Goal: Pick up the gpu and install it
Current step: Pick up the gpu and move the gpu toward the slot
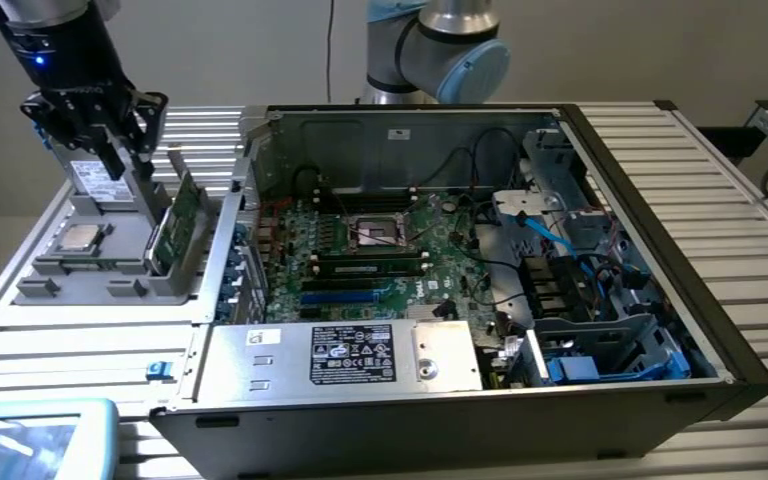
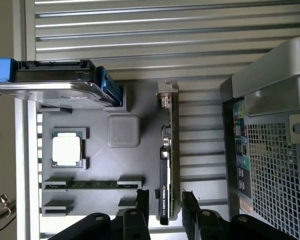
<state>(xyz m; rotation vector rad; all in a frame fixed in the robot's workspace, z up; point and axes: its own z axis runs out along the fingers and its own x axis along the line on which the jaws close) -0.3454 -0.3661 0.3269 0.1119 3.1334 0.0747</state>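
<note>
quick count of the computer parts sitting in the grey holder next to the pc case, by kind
drive with blue rails: 1
cpu: 1
ram stick: 1
gpu: 1
total: 4

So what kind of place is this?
Probably a robotics lab bench for computer assembly: an opened computer case on a slatted metal table, a grey tray of parts beside it, and a robot arm behind.
</note>
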